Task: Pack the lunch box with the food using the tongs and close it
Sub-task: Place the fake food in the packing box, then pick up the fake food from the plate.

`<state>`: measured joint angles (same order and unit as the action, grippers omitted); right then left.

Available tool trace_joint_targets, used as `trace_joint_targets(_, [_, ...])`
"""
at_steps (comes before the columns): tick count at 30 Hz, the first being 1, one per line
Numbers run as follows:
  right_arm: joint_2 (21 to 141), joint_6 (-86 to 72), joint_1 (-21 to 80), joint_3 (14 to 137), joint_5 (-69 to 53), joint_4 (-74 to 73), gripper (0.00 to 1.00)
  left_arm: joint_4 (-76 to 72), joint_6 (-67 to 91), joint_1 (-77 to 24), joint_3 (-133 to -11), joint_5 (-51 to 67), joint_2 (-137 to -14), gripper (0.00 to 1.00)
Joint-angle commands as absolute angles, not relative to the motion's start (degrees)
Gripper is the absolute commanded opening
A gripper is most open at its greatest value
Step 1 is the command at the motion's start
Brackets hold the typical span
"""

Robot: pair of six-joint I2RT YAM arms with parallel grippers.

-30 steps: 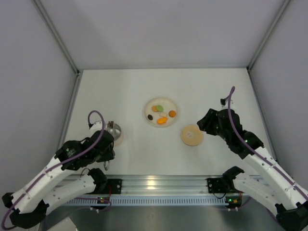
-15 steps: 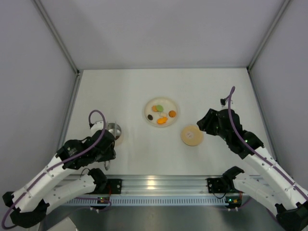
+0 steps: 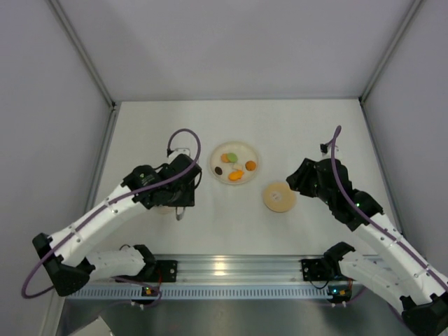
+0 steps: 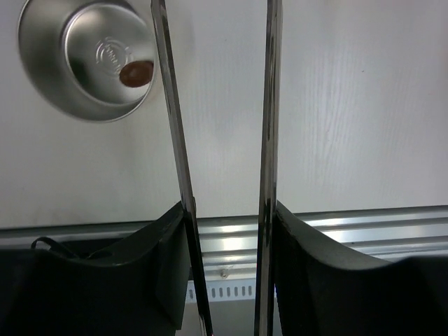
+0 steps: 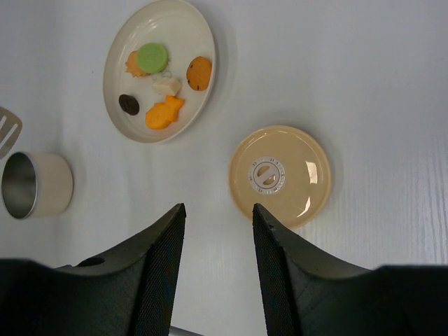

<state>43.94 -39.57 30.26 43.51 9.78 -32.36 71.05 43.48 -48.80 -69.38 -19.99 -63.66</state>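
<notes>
My left gripper (image 4: 229, 204) is part open, holding the tongs (image 4: 173, 126). Their two thin metal arms run up between my fingers, spread apart. The steel lunch box (image 4: 84, 59) stands upright to the tongs' left with one brown piece (image 4: 136, 72) inside. In the top view my left arm (image 3: 164, 185) covers the box. The food (image 3: 234, 168) lies on the cream plate (image 3: 246, 148). The tan lid (image 3: 279, 197) lies flat right of the plate. My right gripper (image 5: 218, 206) hangs open and empty just short of the lid (image 5: 280, 175). The right wrist view also shows the lunch box (image 5: 35, 185) and a tong tip (image 5: 7, 129).
Grey walls enclose the white table on three sides. The aluminium rail (image 3: 231, 269) with both arm bases runs along the near edge. A purple cable (image 3: 187, 136) loops above my left wrist.
My left arm has swung from the front left forward and right, over the lunch box and towards the plate, and the tongs' arms have spread wider. The right arm has not moved.
</notes>
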Motion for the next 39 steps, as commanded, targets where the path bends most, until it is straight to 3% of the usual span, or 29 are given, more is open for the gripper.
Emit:
trace_joint_targets(1, [43.1, -39.3, 31.3, 45.7, 10.4, -31.5, 0.43, 63.4, 38.6, -49.0, -74.3, -18.0, -68.2, 0.50])
trace_joint_targets(14, [42.0, -39.6, 31.4, 45.0, 10.5, -32.3, 0.43, 50.7, 34.6, -49.0, -78.7, -8.6, -85.2, 0.52])
trace_joint_targets(39, [39.9, -38.9, 31.4, 44.6, 11.4, -34.1, 0.43, 44.1, 35.2, -49.3, -79.0, -7.9, -96.3, 0.53])
